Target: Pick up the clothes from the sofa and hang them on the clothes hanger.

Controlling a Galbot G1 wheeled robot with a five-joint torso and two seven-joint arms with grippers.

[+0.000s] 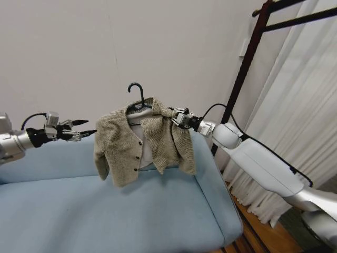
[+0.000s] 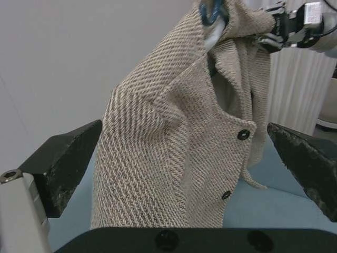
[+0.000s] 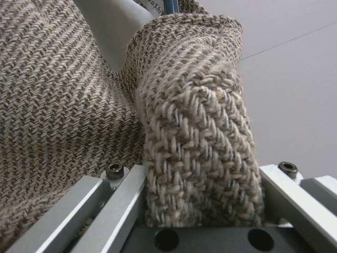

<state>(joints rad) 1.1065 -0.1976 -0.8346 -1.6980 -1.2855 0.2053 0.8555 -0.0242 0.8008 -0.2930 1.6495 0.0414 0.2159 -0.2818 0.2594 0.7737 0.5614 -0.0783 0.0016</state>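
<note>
We are gripping the soft, probably light jacket (image 1: 125,143) at its shoulder on the hanger (image 1: 136,94) with the right pincer (image 1: 174,117), above the sofa (image 1: 105,216), while the left pincer (image 1: 87,127) is hovering released beside its sleeve.

It looks like a home living room. A pale blue sofa (image 1: 105,211), white curtains (image 1: 297,105), a clothes rack (image 1: 246,60), wooden floor (image 1: 251,234).

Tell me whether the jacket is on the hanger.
On: the beige knitted jacket hangs from the dark plastic hanger, hook above its collar; the right gripper grips its shoulder.
</note>
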